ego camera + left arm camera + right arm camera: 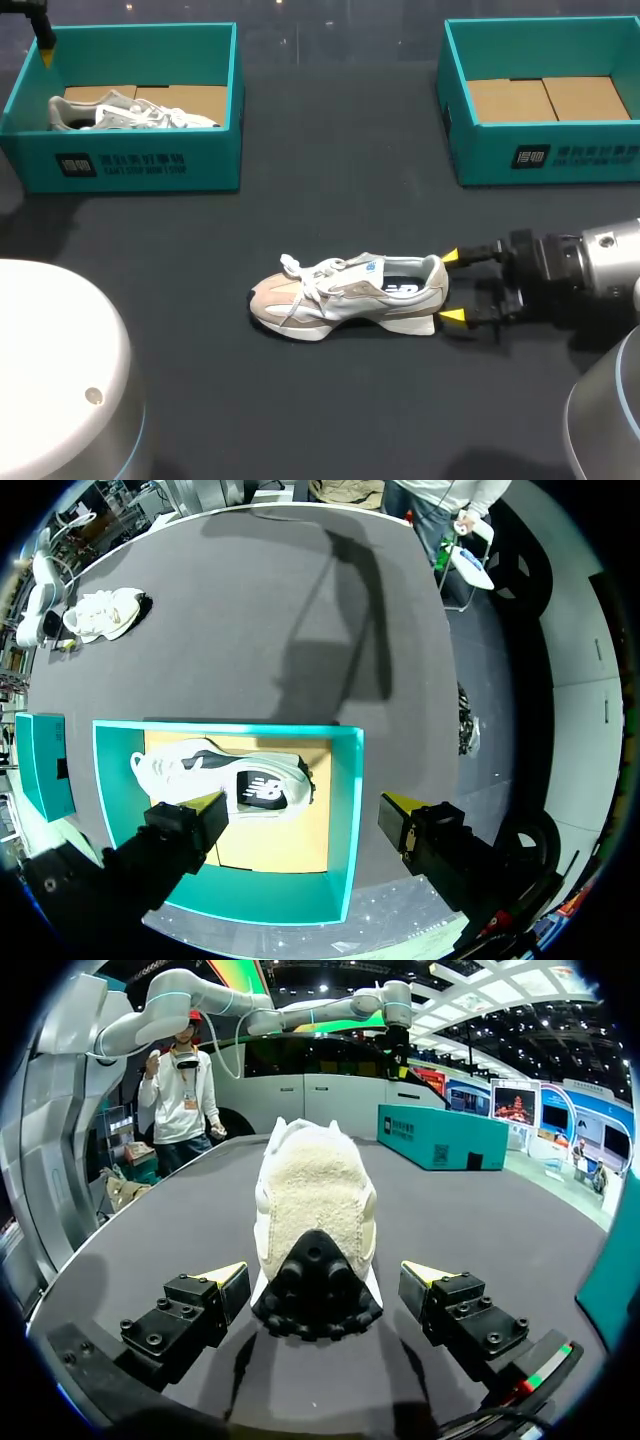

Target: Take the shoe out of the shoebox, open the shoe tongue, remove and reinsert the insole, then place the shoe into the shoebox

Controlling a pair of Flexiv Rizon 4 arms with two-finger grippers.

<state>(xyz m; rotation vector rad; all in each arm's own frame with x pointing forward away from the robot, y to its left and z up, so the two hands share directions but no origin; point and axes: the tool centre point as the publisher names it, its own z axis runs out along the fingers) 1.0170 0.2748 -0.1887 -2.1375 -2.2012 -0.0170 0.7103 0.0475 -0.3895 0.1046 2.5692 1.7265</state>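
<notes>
Right gripper spread wide at the shoe's heel, holding nothing.

The shoe (345, 295) sits out on the table (330, 180) near its middle, toe toward my left and heel toward my right gripper (451, 287). That gripper is level with the heel, and its fingers (210, 1295) stand apart on either side of it. In the right wrist view I see a gap between each yellow tip and the heel, so I am not gripping it. My left gripper (302, 802) hangs above the left box (150, 165), also spread wide and holding nothing. One finger is over the box and the other is past its wall. A second shoe (120, 112) lies inside that box. The right box (545, 160) stands at the table's far right, well apart from the shoe.
</notes>
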